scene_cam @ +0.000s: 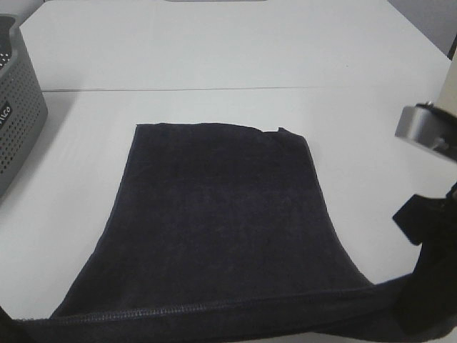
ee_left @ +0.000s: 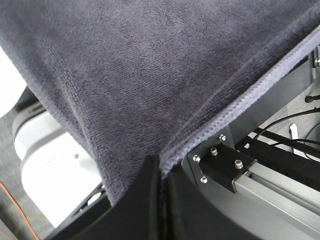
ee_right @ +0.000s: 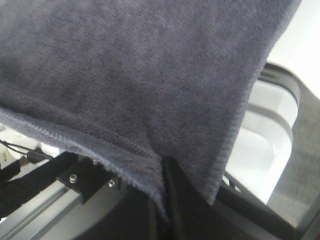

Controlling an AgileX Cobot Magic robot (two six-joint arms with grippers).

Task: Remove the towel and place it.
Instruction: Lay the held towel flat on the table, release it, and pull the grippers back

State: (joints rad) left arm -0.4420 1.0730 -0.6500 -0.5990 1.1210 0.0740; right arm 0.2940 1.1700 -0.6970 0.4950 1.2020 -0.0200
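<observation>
Holds the towel point(scene_cam: 221, 214) clamped in left and right jaws at near hem corners, far part flat on the table point(scene_cam: 214, 64), apart from the basket point(scene_cam: 18, 107); seems already removed, needs only laying down and release.

matte black fingers point(ee_left: 135, 200), a black bracket point(ee_left: 220, 164) with silver screws point(ee_left: 214, 151), thin black cables point(ee_left: 282, 138).

There is one dark towel point(scene_cam: 221, 229), in the near middle. One grey perforated basket point(scene_cam: 16, 107) stands at the far left. There is one white table point(scene_cam: 235, 50). Two grippers show: the left gripper point(ee_left: 161, 187) and the right gripper point(ee_right: 162, 200).
</observation>
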